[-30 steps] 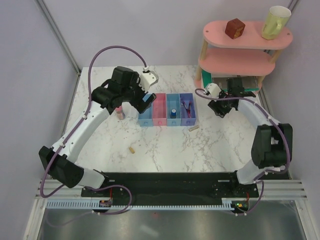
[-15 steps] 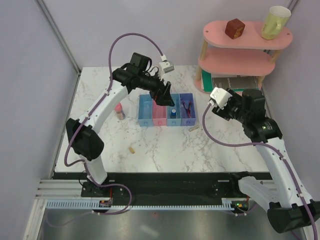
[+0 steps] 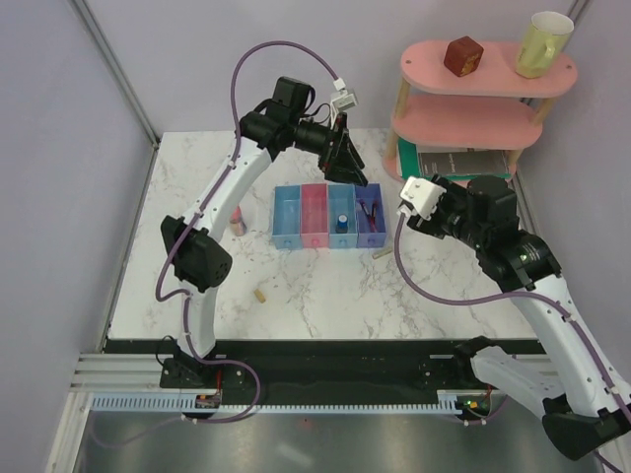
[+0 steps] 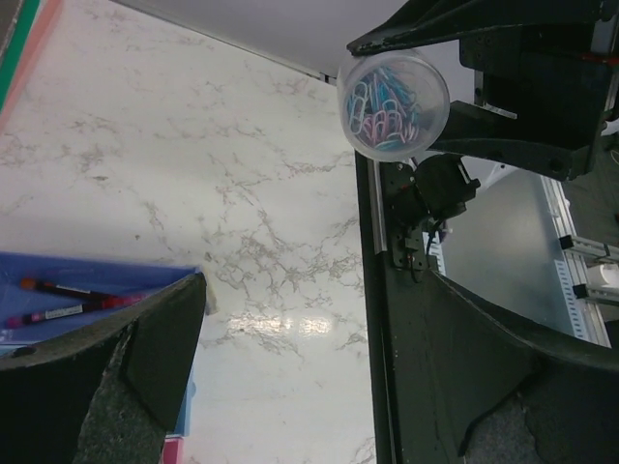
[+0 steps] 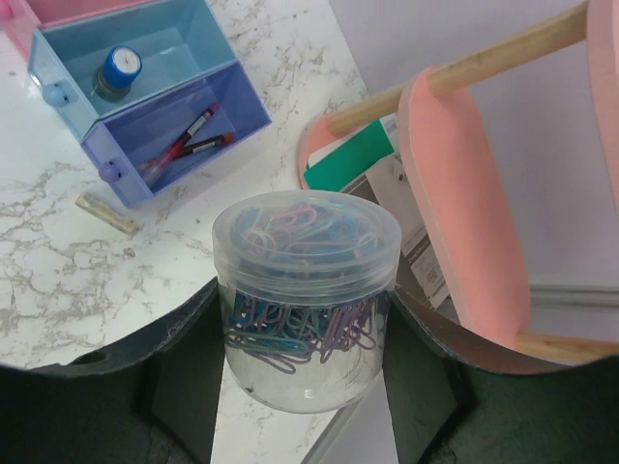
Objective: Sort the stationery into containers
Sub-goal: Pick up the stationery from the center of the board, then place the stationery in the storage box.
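My right gripper is shut on the small clear round tub of coloured paper clips and holds it above the table, right of the bins and beside the pink shelf; in the top view it is seen there. My left gripper is open and empty, high behind the purple bin, facing the tub. The purple bin holds a thin red pen. The light blue bin beside it holds the tiny blue cylinder. The pink cylinder stands left of the bins. Beige pieces lie at the front and by the purple bin.
The pink tiered shelf stands at the back right with a brown cube and a yellow mug on top, and a green-edged book beneath. The pink bin and far-left blue bin look empty.
My left arm swung from the leftmost bin to the right and up, ending behind the purple bin. My right arm rose beside the shelf, lifting the tub higher.
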`<state>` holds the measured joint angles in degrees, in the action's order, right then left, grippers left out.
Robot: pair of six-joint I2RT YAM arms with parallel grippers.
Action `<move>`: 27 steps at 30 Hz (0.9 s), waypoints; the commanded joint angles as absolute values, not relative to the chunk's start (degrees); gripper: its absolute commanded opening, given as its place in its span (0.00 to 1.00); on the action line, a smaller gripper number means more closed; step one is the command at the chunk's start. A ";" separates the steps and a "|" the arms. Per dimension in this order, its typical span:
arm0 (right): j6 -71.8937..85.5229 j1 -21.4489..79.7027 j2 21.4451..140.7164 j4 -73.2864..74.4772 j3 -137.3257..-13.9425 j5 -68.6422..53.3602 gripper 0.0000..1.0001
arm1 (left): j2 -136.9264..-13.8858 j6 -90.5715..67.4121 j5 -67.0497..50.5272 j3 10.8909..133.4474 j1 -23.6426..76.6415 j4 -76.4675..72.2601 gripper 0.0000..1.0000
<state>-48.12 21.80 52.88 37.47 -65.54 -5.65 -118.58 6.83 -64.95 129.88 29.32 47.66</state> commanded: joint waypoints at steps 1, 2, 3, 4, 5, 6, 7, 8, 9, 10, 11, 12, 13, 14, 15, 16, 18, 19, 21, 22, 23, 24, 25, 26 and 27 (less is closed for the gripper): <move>-45.44 25.92 55.63 37.00 -72.85 -2.03 0.18 | -119.18 5.10 -67.32 132.19 30.94 46.85 0.98; -45.09 26.88 56.68 37.00 -73.56 -1.67 0.18 | -119.53 4.84 -67.24 132.10 31.11 46.76 0.98; -44.83 29.07 57.12 37.09 -74.09 -1.23 0.18 | -119.71 4.92 -67.15 132.19 31.55 46.58 0.98; -44.82 30.40 57.56 37.18 -74.61 -0.36 0.18 | -119.88 4.83 -67.06 132.27 31.81 46.32 0.98; -44.82 31.98 58.18 37.09 -74.71 1.74 0.18 | -120.40 4.49 -66.71 132.36 32.25 45.88 0.99; -44.74 35.12 58.53 36.65 -74.79 3.24 0.18 | -120.58 4.31 -66.45 132.62 32.43 45.10 0.98; -44.65 36.55 59.14 36.48 -74.79 5.86 0.18 | -120.85 4.05 -66.27 132.97 32.61 44.65 0.99; -44.65 37.61 59.32 36.39 -74.88 6.41 0.18 | -121.20 3.09 -66.18 133.94 32.69 44.13 0.99; -44.56 38.57 59.50 36.04 -74.97 6.59 0.18 | -121.72 2.64 -66.09 134.47 32.78 43.77 0.99; -44.21 38.76 59.94 35.86 -75.14 6.77 0.18 | -121.99 2.11 -65.92 135.26 32.78 42.81 0.99; -44.12 38.93 60.29 35.77 -75.32 7.03 0.18 | -122.08 1.33 -65.92 135.44 32.78 42.45 0.99; -44.12 39.02 60.55 35.77 -75.84 7.21 0.18 | -121.99 1.14 -65.92 135.44 32.87 42.10 0.99; -44.21 39.20 61.17 35.86 -76.11 7.47 0.19 | -121.91 1.14 -65.92 135.35 32.96 42.01 0.99; -44.47 39.46 61.26 35.77 -76.29 7.47 0.18 | -121.90 1.06 -65.92 135.26 33.05 41.92 0.99; -44.56 39.64 61.35 35.68 -76.55 7.56 0.18 | -121.73 1.14 -65.83 135.00 33.05 42.01 0.99; -44.56 39.73 61.70 35.68 -76.64 7.73 0.18 | -121.55 1.14 -65.92 134.74 33.13 41.92 0.99; -45.00 39.99 61.96 35.60 -76.55 8.00 0.18 | -121.20 1.06 -65.83 134.47 33.40 41.92 0.99; -45.17 40.16 61.96 35.42 -76.38 8.09 0.19 | -120.77 1.14 -65.74 134.12 33.49 42.01 0.99; -45.35 40.25 61.96 35.07 -75.94 8.35 0.18 | -120.15 1.32 -65.57 133.68 33.84 41.92 0.99; -45.26 40.17 61.96 34.98 -75.68 8.26 0.18 | -119.45 1.58 -65.39 132.99 34.10 41.92 0.99; -45.44 40.17 61.88 34.63 -75.33 8.35 0.18 | -119.10 1.84 -65.22 132.54 34.28 41.92 0.99; -45.61 40.25 61.88 34.45 -75.15 8.44 0.18 | -118.66 2.02 -65.30 132.10 34.45 42.01 0.99; -45.70 40.34 61.96 34.37 -74.89 8.61 0.18 | -118.04 2.28 -65.39 131.14 34.63 41.92 0.99; -45.88 40.34 61.96 34.02 -74.45 8.87 0.18 | -117.69 2.29 -65.56 130.61 34.63 41.92 0.99; -46.05 40.34 61.88 33.84 -74.27 9.05 0.18 | -117.25 2.37 -65.91 130.17 34.63 41.92 0.99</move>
